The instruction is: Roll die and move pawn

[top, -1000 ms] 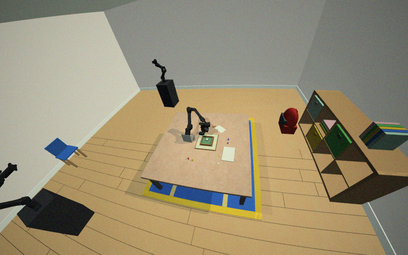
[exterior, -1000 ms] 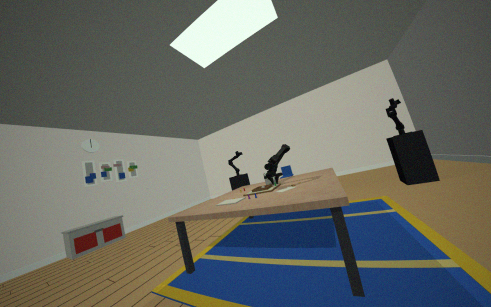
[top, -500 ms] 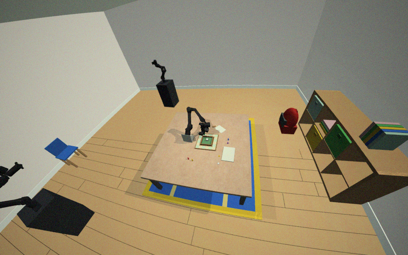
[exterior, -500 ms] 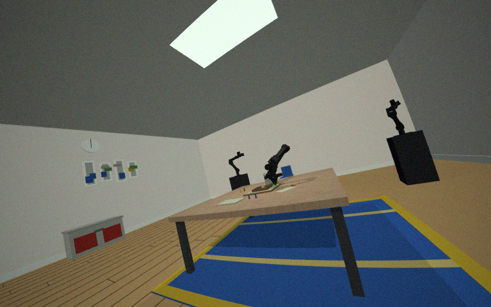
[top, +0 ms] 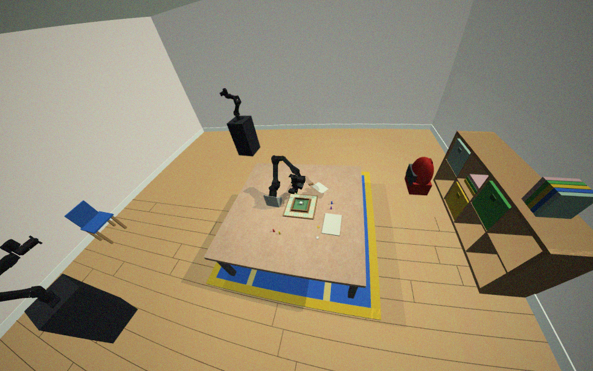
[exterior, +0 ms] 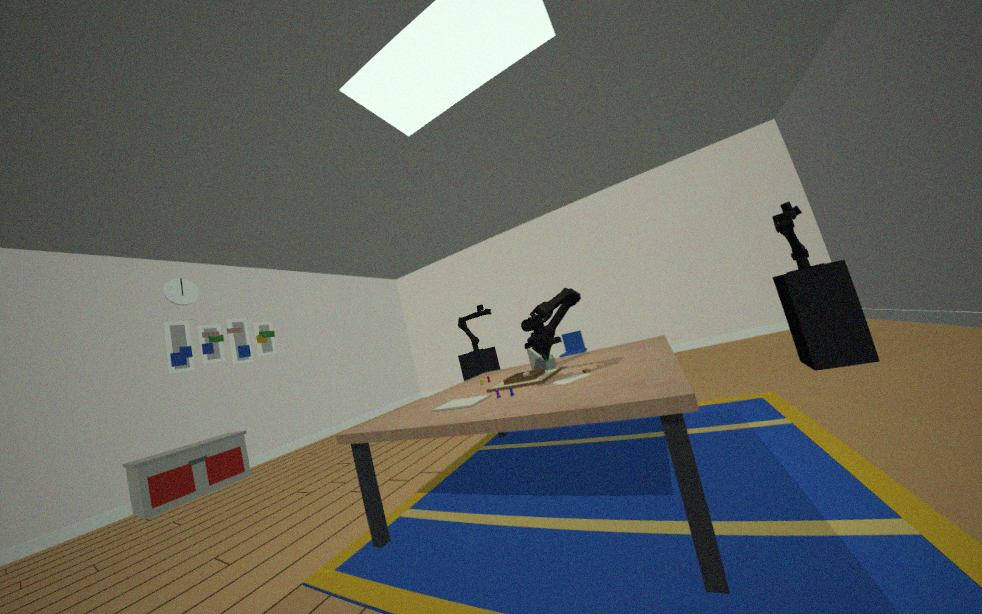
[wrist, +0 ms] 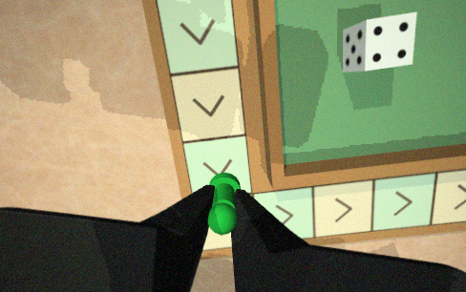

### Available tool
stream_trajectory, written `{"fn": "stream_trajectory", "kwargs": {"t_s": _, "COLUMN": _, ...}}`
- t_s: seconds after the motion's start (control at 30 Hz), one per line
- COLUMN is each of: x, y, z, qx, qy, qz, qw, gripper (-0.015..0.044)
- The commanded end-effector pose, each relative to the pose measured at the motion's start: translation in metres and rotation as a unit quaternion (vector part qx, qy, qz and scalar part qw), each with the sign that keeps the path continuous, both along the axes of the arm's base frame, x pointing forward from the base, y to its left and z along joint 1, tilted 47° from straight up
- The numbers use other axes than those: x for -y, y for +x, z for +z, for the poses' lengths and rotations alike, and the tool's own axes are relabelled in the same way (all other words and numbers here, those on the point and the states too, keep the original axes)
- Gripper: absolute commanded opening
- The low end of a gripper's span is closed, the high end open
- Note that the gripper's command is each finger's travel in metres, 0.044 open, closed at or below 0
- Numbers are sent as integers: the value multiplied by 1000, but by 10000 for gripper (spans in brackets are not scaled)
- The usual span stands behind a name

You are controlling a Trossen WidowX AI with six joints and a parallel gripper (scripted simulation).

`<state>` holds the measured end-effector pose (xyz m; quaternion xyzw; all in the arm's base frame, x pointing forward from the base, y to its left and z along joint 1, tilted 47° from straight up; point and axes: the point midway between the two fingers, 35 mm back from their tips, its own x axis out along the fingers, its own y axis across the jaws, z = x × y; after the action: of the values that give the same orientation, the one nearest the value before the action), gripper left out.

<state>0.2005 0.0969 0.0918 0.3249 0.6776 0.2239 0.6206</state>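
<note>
Tool (wrist: pixel 223 202): closed on the green pawn (wrist: pixel 223 204), one dark finger (wrist: pixel 191 215) pressing each side of it, low in the middle of the wrist view.
Pawn: held above the ring of squares, over the pale green square near the lower left corner of the board (wrist: pixel 210 102); whether its base touches the square cannot be told.
Die (wrist: pixel 379 43): white, lying in the green tray (wrist: pixel 363 119) in the upper right of the wrist view, well apart from the pawn; the larger bright face shows four pips, the shaded face beside it shows five.
Squares: pale green and cream in turn; those down the left side carry arrows pointing toward the bottom of the frame, those along the bottom edge carry arrows pointing right.
Board in the top view (top: pixel 300 206): near the middle of the tabletop (top: pixel 262 245), with the arm (top: pixel 279 173) bent over its upper left corner.
Other things on the tabletop: a white sheet (top: pixel 331 223) to the right of the board, a smaller card (top: pixel 320 187) above it, and a few tiny coloured pieces (top: pixel 275 230) toward the lower left, too small to make out.
</note>
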Motion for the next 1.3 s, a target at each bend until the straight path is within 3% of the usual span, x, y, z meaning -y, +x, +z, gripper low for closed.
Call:
{"fn": "stream_trajectory", "kwargs": {"t_s": 0.0, "x": 16, "y": 1, "z": 13, "qx": 0, "qy": -3, "qz": 1, "qw": 1000, "gripper": 0}}
{"fn": "stream_trajectory", "kwargs": {"t_s": 0.53, "x": 54, "y": -8, "z": 54, "qx": -2, "qy": 10, "qz": 3, "qw": 1000, "gripper": 0}}
{"fn": "stream_trajectory", "kwargs": {"t_s": 0.9, "x": 80, "y": -7, "z": -21, "qx": -1, "qy": 6, "qz": 2, "qw": 1000, "gripper": 0}}
{"fn": "stream_trajectory", "kwargs": {"t_s": 1.27, "x": 94, "y": -34, "z": -92, "qx": -1, "qy": 7, "qz": 3, "qw": 1000, "gripper": 0}}
